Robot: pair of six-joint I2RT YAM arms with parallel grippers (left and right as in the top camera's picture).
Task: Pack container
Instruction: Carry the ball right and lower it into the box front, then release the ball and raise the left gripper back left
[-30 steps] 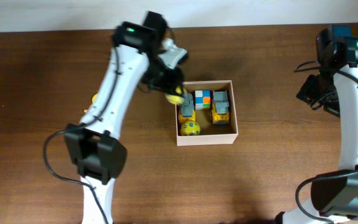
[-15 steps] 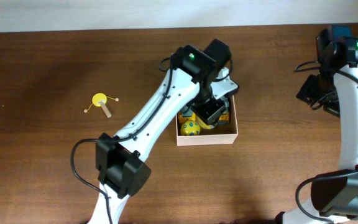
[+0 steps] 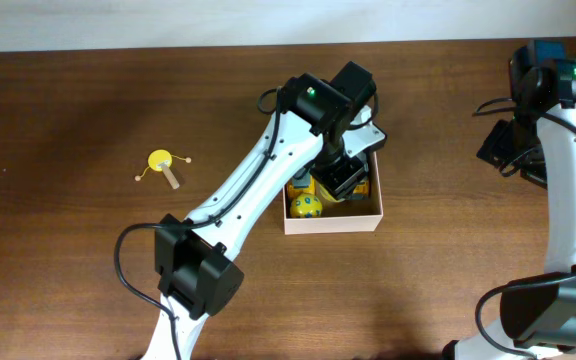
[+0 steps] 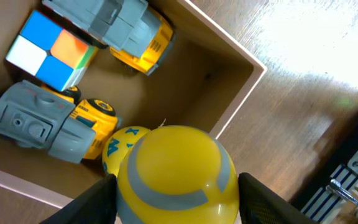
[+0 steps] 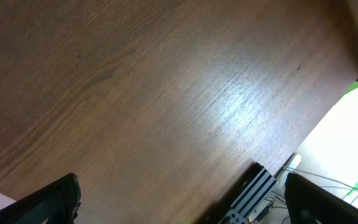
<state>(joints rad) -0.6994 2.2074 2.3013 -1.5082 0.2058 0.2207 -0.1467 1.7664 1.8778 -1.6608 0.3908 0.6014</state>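
- Table (image 3: 68, 250): brown wood, carrying everything I see in the overhead view.
- Left arm (image 3: 258, 190): reaches diagonally across the table and covers the container's left and rear part from above.
- Right arm (image 3: 568, 170): stands at the right edge, well apart from the container. Part of it is cut off by the frame.
- Container (image 3: 373, 215): sits at mid-table. From overhead I see its right and front walls, the front end of its left wall and a strip of the tan floor.
- Left gripper (image 4: 178, 205): over the container, fingers opening on either side of a yellow dome toy (image 4: 178, 174) with a grey band. The toy's underside is hidden from me.
- Right gripper (image 5: 182, 186): fingers spread wide over bare wood, holding nothing.
- Container contents, in the left wrist view: two grey-and-yellow trucks (image 4: 48, 124) (image 4: 120, 28), with a multicoloured cube (image 4: 48, 53) between them.
- Yellow lettered ball (image 4: 118, 146): lies beside the nearer truck, half hidden behind the dome toy.
- Yellow disc toy (image 3: 161, 163): has a tan handle and lies on the table well left of the container. Its detail is too small to make out.
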